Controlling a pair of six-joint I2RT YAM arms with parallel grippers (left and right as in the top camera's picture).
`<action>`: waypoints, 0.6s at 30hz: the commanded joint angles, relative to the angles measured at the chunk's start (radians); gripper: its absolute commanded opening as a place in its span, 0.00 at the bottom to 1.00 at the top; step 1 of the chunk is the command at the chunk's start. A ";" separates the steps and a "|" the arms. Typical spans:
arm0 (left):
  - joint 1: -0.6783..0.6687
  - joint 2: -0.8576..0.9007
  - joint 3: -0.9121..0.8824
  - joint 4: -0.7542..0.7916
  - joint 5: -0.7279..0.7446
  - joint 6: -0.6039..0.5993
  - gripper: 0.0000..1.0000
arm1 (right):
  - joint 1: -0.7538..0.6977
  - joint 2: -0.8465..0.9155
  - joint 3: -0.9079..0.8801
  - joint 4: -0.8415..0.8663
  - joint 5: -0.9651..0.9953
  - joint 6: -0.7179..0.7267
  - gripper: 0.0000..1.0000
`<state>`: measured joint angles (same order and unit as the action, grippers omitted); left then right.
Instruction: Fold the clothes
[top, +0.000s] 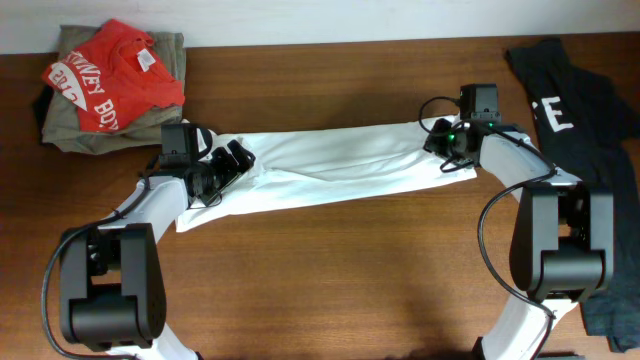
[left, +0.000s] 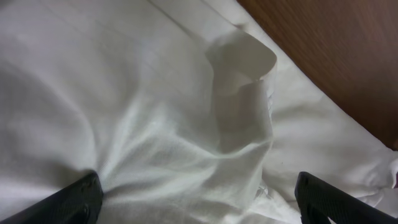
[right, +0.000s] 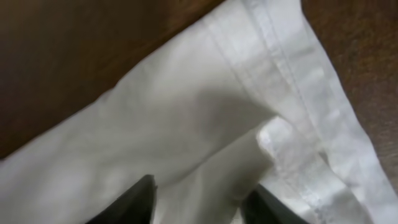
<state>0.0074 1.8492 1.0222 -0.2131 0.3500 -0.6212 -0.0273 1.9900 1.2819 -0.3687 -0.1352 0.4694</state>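
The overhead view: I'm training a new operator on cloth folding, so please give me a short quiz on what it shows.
1. True or false: the white T-shirt lies as a long band across the table, with the left gripper at one end and the right gripper at the other.
2. What lies on the olive garment pile? A a red shirt; B a blue towel; C a grey sock.
3. Fill in: the black shirt with white lettering lies beside the ___ arm.
Key: 1 true; 2 A; 3 right.
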 joint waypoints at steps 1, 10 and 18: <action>0.002 0.010 -0.019 -0.014 -0.044 0.012 0.99 | 0.000 0.014 0.009 0.027 0.012 0.015 0.38; 0.002 0.010 -0.019 -0.001 -0.062 0.012 0.99 | 0.002 0.014 0.008 0.174 0.016 0.098 0.04; 0.002 0.010 -0.019 0.000 -0.063 0.011 0.99 | 0.002 0.014 0.008 0.235 0.083 0.089 0.48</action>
<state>0.0067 1.8492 1.0222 -0.2058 0.3424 -0.6216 -0.0273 1.9930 1.2819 -0.1333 -0.0875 0.5545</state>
